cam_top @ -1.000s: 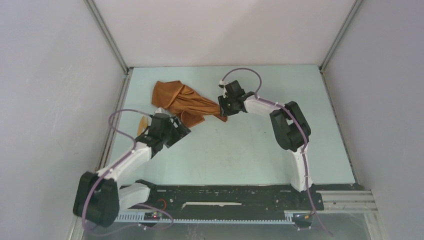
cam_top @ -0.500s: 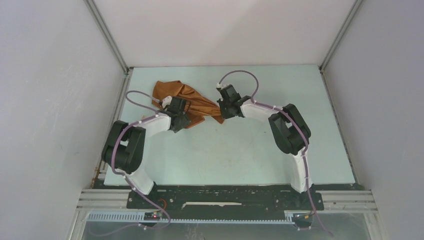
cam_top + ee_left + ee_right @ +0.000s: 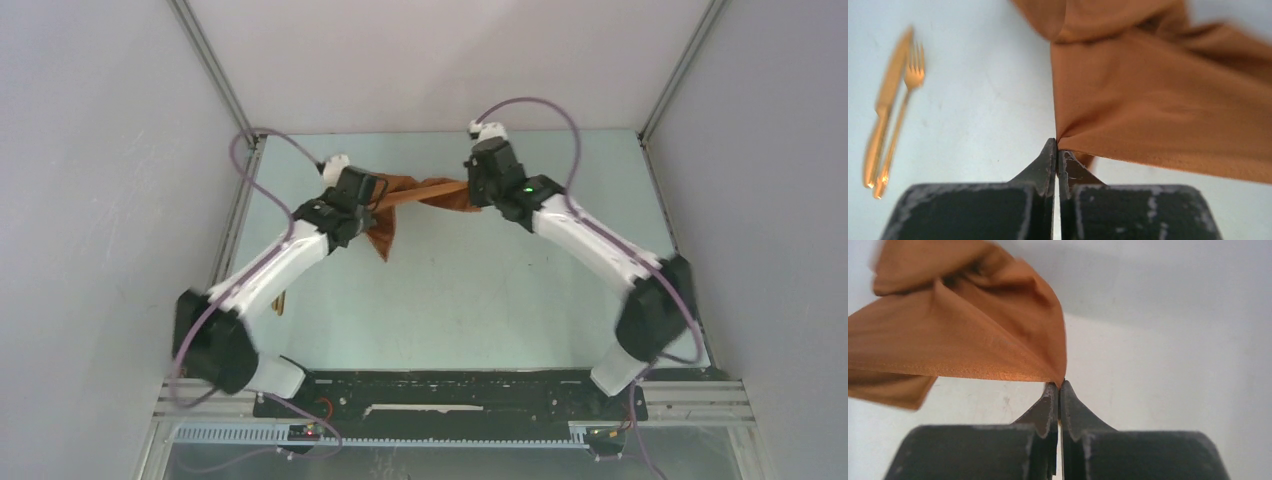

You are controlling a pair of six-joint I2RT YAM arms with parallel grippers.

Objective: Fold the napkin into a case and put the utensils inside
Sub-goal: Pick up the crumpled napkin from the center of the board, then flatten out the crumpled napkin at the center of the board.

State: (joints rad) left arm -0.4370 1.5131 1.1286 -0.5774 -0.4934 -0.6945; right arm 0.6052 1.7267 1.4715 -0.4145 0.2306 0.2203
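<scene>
The rust-orange napkin hangs in the air, stretched between both grippers, with a loose flap drooping toward the table. My left gripper is shut on one corner; in the left wrist view the cloth fans out from its pinched tips. On the opposite corner my right gripper is shut, and the cloth spreads to the left of its tips. The utensils, a gold-coloured metal knife and fork, lie side by side on the table at the left, partly hidden under the left arm.
The pale table is boxed in by white walls at the back and both sides. A black rail carrying the arm bases runs along the near edge.
The left gripper reached the napkin and shut on a corner; the right gripper shut on the other end. Both arms then rose toward the back, lifting the crumpled cloth off the table and stretching it.
</scene>
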